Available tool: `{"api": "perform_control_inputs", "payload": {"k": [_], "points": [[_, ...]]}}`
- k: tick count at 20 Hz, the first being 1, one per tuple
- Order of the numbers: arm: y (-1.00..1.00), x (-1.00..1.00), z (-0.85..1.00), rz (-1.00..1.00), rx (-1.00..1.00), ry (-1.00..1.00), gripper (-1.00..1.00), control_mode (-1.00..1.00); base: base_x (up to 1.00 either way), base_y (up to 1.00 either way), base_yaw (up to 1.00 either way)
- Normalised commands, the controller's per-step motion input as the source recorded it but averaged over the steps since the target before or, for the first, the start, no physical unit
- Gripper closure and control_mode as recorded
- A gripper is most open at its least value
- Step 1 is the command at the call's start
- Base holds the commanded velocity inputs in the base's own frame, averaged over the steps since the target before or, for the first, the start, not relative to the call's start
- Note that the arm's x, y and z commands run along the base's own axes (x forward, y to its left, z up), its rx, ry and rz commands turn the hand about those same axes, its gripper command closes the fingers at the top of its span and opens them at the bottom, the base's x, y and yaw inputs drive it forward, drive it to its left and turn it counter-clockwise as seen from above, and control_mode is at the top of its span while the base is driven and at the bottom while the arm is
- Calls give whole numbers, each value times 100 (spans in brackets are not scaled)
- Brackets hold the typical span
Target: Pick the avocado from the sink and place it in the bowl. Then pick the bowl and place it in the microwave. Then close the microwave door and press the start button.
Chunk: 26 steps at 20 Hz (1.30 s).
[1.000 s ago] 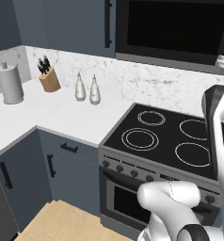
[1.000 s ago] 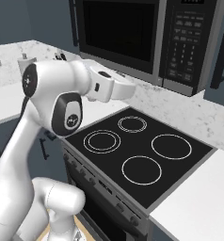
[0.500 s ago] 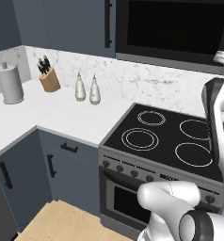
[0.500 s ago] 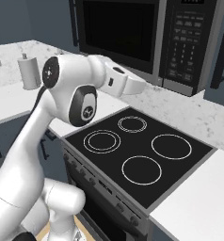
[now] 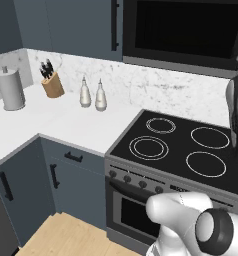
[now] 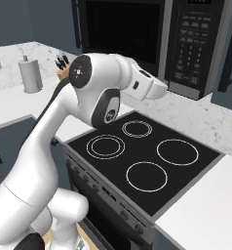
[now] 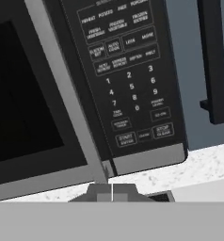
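One step left by the look of it: fingers (image 7: 112, 192) pressed together, holding nothing, aimed just under the keypad (image 7: 128, 80) of the microwave (image 6: 152, 39). Microwave door (image 7: 24, 99) sits shut. Bowl and avocado presumably inside, can't see through the dark glass. Start button press remains.

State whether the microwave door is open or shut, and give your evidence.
Shut. The microwave door sits flush with the keypad panel beside it, its dark glass facing the room, with no gap showing along its edge.

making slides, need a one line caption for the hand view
Shut gripper faces the closed microwave door and the keypad panel, just below the start button.
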Motion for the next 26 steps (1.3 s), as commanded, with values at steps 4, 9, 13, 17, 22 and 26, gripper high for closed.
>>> {"api": "perform_control_inputs", "payload": {"k": [4,9,13,17,22,26], "points": [[-34,1,8,2,10,-2,100,-100,0,0,0],[-3,13,6,0,3,-7,100,-100,0,0,0],[-3,12,0,0,1,-5,100,-100,0,0,0],[-20,11,0,1,5,0,100,-100,0,0,0],[-26,2,-2,2,7,0,100,-100,0,0,0],[-6,1,-11,1,0,0,100,-100,0,0,0]]}}
